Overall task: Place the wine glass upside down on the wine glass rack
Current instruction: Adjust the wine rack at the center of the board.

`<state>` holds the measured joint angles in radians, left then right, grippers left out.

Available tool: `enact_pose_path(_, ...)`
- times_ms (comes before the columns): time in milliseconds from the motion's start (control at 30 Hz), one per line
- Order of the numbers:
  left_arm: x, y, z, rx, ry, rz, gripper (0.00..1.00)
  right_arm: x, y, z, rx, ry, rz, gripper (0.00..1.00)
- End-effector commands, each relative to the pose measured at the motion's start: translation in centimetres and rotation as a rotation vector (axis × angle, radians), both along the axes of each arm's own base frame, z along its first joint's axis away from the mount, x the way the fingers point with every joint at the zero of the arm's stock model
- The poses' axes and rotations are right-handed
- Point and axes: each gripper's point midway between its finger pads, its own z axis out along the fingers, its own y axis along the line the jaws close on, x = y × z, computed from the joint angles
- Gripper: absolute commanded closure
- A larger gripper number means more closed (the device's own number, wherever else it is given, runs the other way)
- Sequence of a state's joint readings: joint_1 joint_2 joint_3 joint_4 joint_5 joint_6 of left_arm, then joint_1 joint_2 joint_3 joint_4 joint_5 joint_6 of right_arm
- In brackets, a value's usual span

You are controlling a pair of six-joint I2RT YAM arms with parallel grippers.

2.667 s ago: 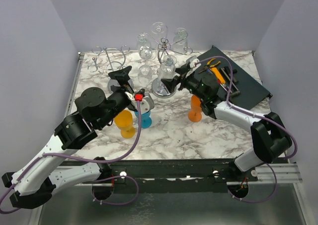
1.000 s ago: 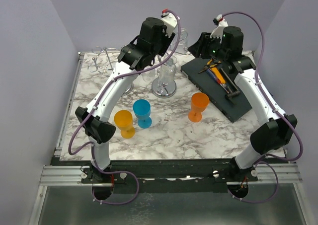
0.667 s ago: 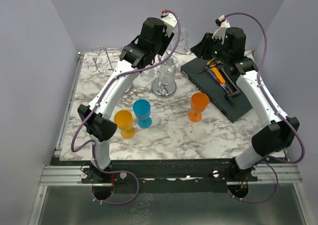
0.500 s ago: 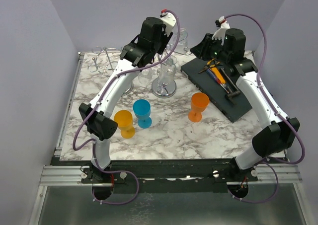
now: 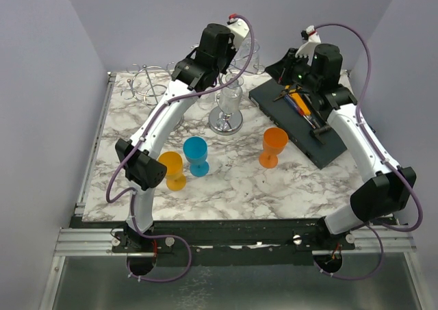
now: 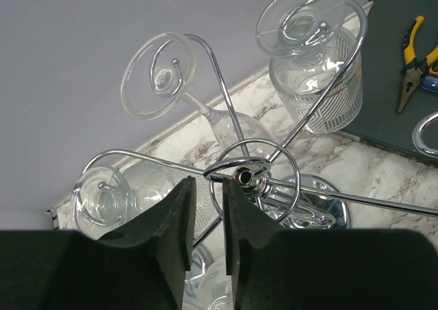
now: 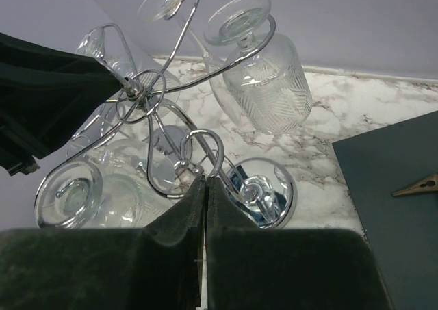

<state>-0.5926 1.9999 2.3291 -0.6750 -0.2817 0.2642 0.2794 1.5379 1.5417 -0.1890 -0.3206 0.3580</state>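
Well, I'm hovering my left gripper (image 6: pixel 207 241) barely parted and my right gripper (image 7: pixel 205 214) closed, both empty, by the wine glass rack (image 6: pixel 244 176). My wrist views are showing wine glasses (image 6: pixel 315 84) hanging foot-up on it, half-hidden by my arm overhead.

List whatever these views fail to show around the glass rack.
- Top view: the left arm covers most of the wine glass rack above its base.
- Left wrist view: the left gripper hides the lower edge of the bowl of the lower-left glass; the pliers are cut by the right edge.
- Right wrist view: the right gripper hides the rack base's near edge.
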Motion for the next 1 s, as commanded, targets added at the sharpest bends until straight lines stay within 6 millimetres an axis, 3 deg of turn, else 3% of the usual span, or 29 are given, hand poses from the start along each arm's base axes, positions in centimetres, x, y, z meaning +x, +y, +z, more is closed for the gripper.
enact_pose_path(0,1.5,-0.3,1.4,-0.013,-0.072,0.006,0.75,-1.6,0.2,-0.7,0.018,0.028,0.034,0.98)
enact_pose_path(300,1.0,0.0,1.8,-0.017,-0.078,0.01,0.78,-2.5,0.6,-1.3,0.05,0.042,0.063,0.98)
enact_pose_path(367,0.6,0.3,1.8,-0.02,-0.073,0.007,0.78,-2.4,-0.1,-0.7,0.039,0.022,0.027,0.82)
enact_pose_path(433,0.0,0.4,2.0,-0.026,-0.071,-0.002,0.78,-2.6,-0.6,0.3,0.035,-0.008,0.003,0.74)
enact_pose_path(633,-0.7,0.8,1.8,-0.022,-0.066,-0.007,0.79,-3.5,-1.0,3.4,0.049,-0.054,0.022,0.64)
enact_pose_path(767,-1.0,0.9,1.9,-0.021,-0.068,-0.012,0.79,-2.9,-0.9,3.6,0.077,-0.03,0.033,0.52)
enact_pose_path(967,-1.4,1.1,2.0,-0.011,-0.068,-0.02,0.79,-1.3,0.3,2.1,0.124,0.051,0.089,0.43)
